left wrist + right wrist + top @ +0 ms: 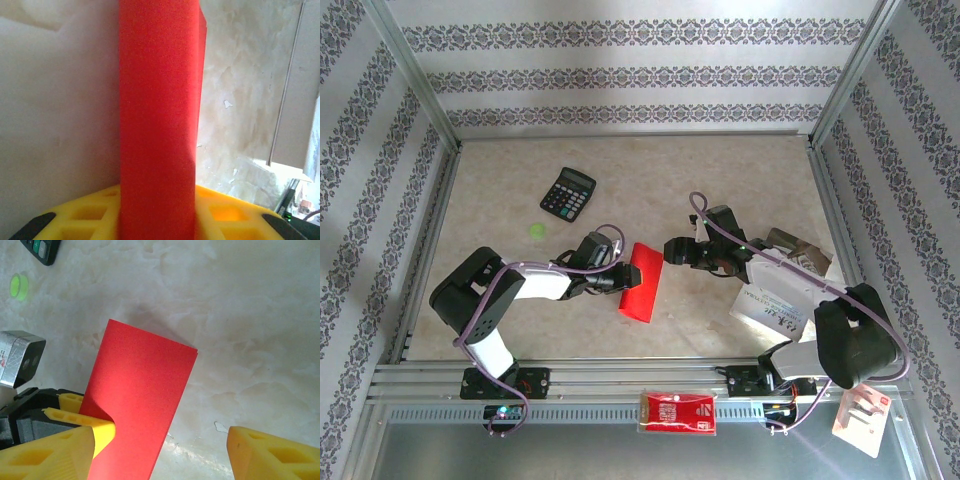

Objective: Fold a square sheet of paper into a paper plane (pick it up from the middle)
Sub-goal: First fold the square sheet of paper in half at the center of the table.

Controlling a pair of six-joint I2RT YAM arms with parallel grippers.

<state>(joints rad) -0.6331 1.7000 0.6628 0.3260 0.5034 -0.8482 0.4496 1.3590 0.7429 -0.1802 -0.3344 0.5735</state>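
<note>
**Early fold: left holds the sheet, right stands open beside it**

Your left fingers [616, 281] are clamped on the left edge of the square sheet of paper [642, 282]. It is doubled into a narrow red rectangle near the middle of the desk [740, 180], apparently lifted a little off the surface. Your right fingers [672, 250] stand wide and grip nothing, at the sheet's far right corner. In the right wrist view the paper's edge lies between them. I judge this an early fold, with no pointed plane yet. Next, close the right fingers on the free edge while the left grips firmly, so the crease runs straight. The calculator [567, 193] lies well apart, far left.
</note>
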